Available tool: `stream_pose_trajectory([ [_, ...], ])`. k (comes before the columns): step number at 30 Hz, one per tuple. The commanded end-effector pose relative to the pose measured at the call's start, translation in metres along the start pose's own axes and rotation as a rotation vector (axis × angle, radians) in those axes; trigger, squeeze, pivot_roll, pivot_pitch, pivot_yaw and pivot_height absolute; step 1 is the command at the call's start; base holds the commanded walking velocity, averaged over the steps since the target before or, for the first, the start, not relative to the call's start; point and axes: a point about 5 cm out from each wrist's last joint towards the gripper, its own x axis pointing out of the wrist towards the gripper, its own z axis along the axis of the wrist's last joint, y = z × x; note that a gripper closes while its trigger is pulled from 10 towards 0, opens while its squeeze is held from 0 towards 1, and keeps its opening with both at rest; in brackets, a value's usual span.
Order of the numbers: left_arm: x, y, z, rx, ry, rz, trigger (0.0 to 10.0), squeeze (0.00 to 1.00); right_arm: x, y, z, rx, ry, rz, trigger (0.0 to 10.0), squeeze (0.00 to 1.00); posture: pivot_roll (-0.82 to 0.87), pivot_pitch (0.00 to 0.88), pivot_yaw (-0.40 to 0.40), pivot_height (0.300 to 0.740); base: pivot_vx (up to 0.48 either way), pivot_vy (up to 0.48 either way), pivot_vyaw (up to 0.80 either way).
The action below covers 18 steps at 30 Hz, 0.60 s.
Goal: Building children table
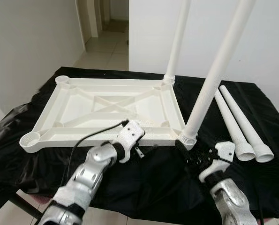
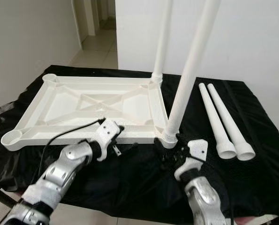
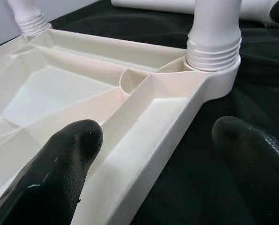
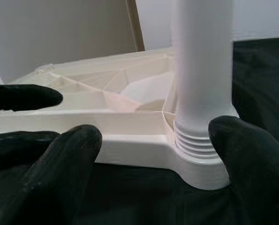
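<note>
The white plastic tabletop (image 1: 113, 110) lies upside down on the black-draped surface (image 1: 144, 183), ribbed underside up, so its corner sockets face upward to take legs. Two legs stand upright in the sockets on the robot's right side: the far leg (image 1: 177, 44) and the near leg (image 1: 219, 70), whose threaded collar sits in the near right corner socket. Two loose legs (image 1: 240, 124) lie side by side on the cloth just to the right of the tabletop, wide ends toward the robot, within reach for the two empty sockets on the left side.

The left gripper (image 1: 135, 140) is at the tabletop's near edge, fingers apart and straddling the rim, one fingertip (image 3: 66, 154) over the ribbed inside and the other on the cloth side; this looks like bracing the tabletop against turning. The right gripper (image 4: 155, 140) is low at the base of the near leg, fingers apart on either side of the threaded collar and not closed on it, probably placed to twist or seat the leg
</note>
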Motion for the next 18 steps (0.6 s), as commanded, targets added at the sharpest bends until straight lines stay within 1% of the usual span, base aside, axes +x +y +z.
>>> stream_pose_trajectory([
  [1,0.002,-0.004,-0.006,0.029,0.034,-0.066,10.0,0.00,-0.001,0.000,0.006,0.015,-0.013,0.023,10.0,0.00,-0.05,0.031,0.045,0.740,0.000,0.000,0.00],
  [6,0.005,-0.001,-0.013,0.055,0.080,-0.094,10.0,0.00,-0.006,-0.001,0.007,-0.001,0.003,0.049,10.0,0.00,-0.05,0.033,0.055,0.740,0.000,0.000,0.00],
  [8,0.008,-0.001,-0.020,0.069,0.118,-0.120,10.0,0.00,-0.007,-0.001,0.008,0.003,0.000,0.047,10.0,0.00,-0.06,0.035,0.067,0.740,0.000,0.000,0.00],
  [10,0.009,-0.001,-0.023,0.069,0.136,-0.130,10.0,0.00,-0.008,-0.001,0.009,0.007,-0.001,0.046,10.0,0.00,-0.06,0.035,0.068,0.740,0.000,0.000,0.00],
  [11,0.010,-0.001,-0.027,0.065,0.162,-0.140,10.0,0.00,-0.008,0.000,0.009,0.010,-0.002,0.047,10.0,0.00,-0.07,0.034,0.073,0.740,0.000,0.000,0.00],
  [14,0.011,0.000,-0.029,0.062,0.177,-0.144,10.0,0.00,-0.009,0.001,0.010,0.012,-0.002,0.048,10.0,0.00,-0.07,0.035,0.076,0.740,0.000,0.000,0.00],
  [16,0.012,0.008,-0.036,0.036,0.229,-0.101,10.0,0.00,-0.010,0.002,0.011,0.014,-0.007,0.039,10.0,0.00,-0.08,0.034,0.087,0.740,0.000,0.000,0.00],
  [17,0.012,0.008,-0.036,0.036,0.229,-0.101,10.0,0.00,-0.010,0.002,0.011,0.014,-0.007,0.039,10.0,0.00,-0.08,0.034,0.087,0.740,0.000,0.000,0.00],
  [18,0.012,0.012,-0.038,0.012,0.248,-0.066,10.0,0.00,-0.010,0.002,0.011,0.013,-0.008,0.035,10.0,0.00,-0.08,0.033,0.092,0.740,0.000,0.000,0.00],
])
